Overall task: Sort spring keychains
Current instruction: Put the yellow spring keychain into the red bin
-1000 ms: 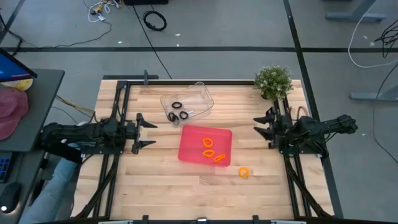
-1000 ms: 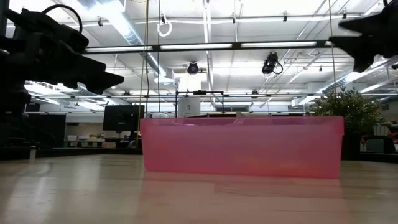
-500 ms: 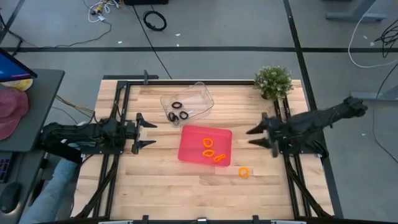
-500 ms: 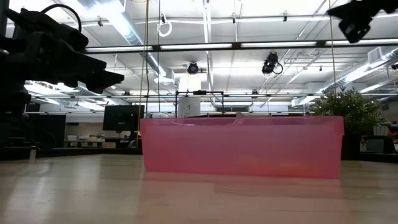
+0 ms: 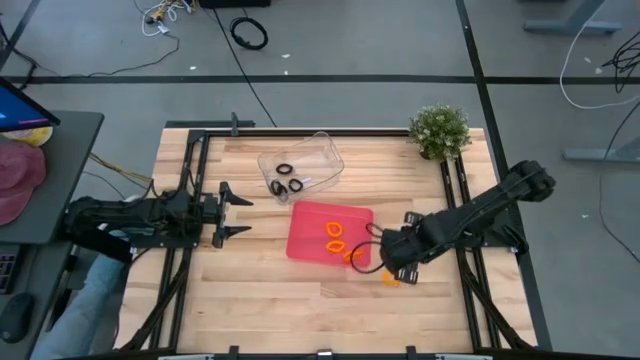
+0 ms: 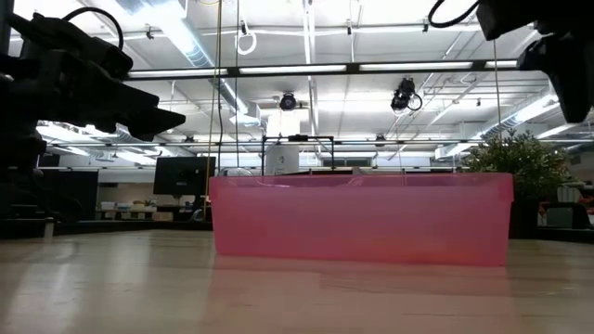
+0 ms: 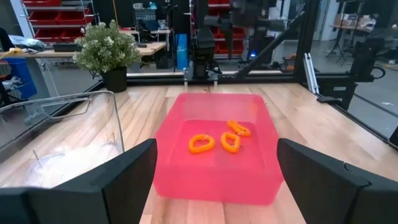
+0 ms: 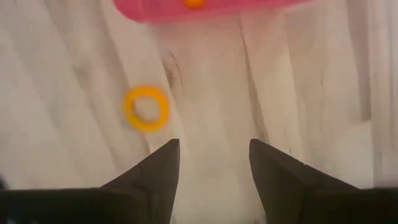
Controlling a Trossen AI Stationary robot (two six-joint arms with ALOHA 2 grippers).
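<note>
A red tray (image 5: 310,222) sits mid-table with three orange spring keychains (image 5: 338,240) inside, also seen in the left wrist view (image 7: 219,138). One orange keychain (image 8: 147,107) lies flat on the wood near the tray's right near corner (image 5: 391,280). Three black keychains (image 5: 286,178) lie in a clear tub (image 5: 300,163). My right gripper (image 5: 388,262) is open, pointing down above the loose orange keychain, touching nothing. My left gripper (image 5: 232,208) waits open at the table's left side.
A small potted plant (image 5: 439,130) stands at the far right corner. The clear tub lies just beyond the red tray. Bare wood spreads along the near edge (image 5: 300,310). A black cable coil (image 5: 249,33) lies on the floor beyond the table.
My right arm has swung out from its rest at the right side toward the table's middle and near edge. It has tipped downward and now hangs over the loose orange keychain beside the red tray. The left arm has kept still.
</note>
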